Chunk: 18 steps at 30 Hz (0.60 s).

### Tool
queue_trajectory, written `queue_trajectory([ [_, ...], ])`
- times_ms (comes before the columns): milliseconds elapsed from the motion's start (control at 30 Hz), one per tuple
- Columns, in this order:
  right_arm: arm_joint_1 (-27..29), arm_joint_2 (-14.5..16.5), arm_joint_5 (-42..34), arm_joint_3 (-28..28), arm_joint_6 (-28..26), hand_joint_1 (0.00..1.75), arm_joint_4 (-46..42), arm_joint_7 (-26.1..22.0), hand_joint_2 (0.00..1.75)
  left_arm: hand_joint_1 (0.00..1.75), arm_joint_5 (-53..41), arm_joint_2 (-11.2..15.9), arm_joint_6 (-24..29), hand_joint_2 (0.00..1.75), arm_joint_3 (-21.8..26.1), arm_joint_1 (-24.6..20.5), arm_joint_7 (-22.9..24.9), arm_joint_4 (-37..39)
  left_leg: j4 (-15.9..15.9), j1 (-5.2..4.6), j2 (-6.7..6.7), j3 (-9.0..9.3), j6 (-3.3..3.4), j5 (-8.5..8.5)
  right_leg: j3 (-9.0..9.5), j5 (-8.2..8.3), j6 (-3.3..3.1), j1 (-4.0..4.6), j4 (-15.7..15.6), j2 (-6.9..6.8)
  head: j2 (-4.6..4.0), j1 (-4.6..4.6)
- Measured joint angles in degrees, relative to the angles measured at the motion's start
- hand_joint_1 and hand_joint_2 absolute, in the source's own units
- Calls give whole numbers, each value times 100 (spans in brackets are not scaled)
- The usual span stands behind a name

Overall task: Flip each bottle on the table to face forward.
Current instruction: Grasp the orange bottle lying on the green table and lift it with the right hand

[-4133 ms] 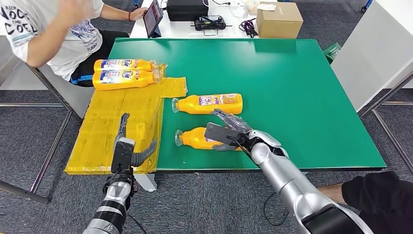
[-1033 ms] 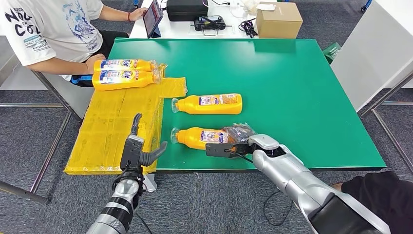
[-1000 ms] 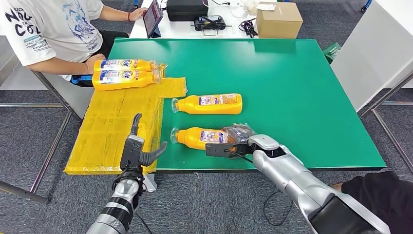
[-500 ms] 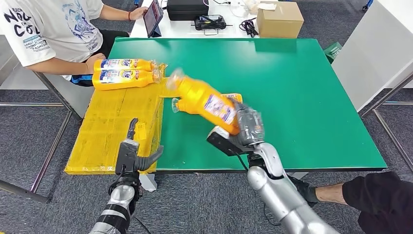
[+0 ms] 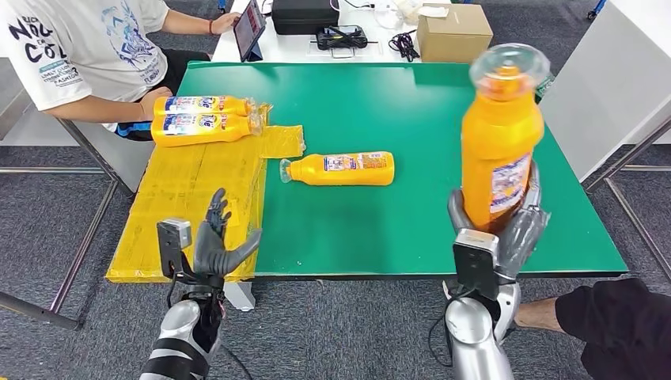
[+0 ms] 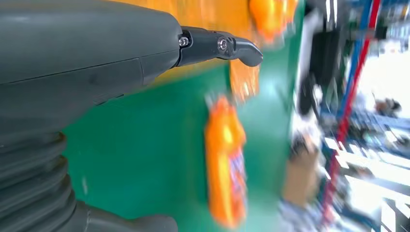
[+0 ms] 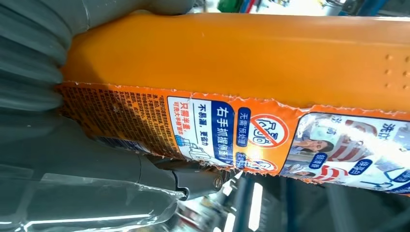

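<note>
My right hand grips an orange bottle by its base and holds it upright, high over the right front of the green table, clear cap toward the camera. The right wrist view shows its torn label close up. A second orange bottle lies on its side mid-table, cap to the left; it appears blurred in the left wrist view. Two more orange bottles lie on the yellow sheet at the left. My left hand is raised open near the table's front left edge.
A person in a white T-shirt sits at the far left by the two bottles. A cardboard box, a tablet and black gear stand on the white table behind. Another person's dark trouser leg is at the lower right.
My right hand has lifted the near bottle off the table, swung it right and stood it upright. My left hand has drawn back a little and turned.
</note>
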Motion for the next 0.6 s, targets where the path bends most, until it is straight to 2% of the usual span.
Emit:
queue_trajectory([
  [233, 197, 96, -415, 60, 1138, 175, 672, -377, 175, 0, 1497, 116, -1380, 175, -538, 113, 320, -344, 0, 1, -1, -1, 0, -1, 0, -1, 0, 1, 1, 0, 0, -1],
  [367, 268, 219, -483, 174, 1302, 175, 1108, -536, 175, 0, 1667, 204, -1556, 175, -768, 176, 347, -470, -1, 4, -2, -2, -1, -1, -1, -2, 0, 2, 2, 0, 0, -2],
  [500, 273, 252, -490, 208, 1391, 175, 1289, -541, 175, 0, 1717, 266, -1587, 175, -873, 192, 352, -530, -1, 3, -2, -3, -1, -1, 0, -2, 0, 1, 1, 0, 0, -2],
  [600, 275, 281, -468, 289, 1663, 175, 1462, -493, 175, 0, 1813, 314, -1655, 175, -961, 218, 351, -571, -1, 3, -1, -3, 0, -1, 0, -2, 0, 1, 1, 1, 0, -2],
])
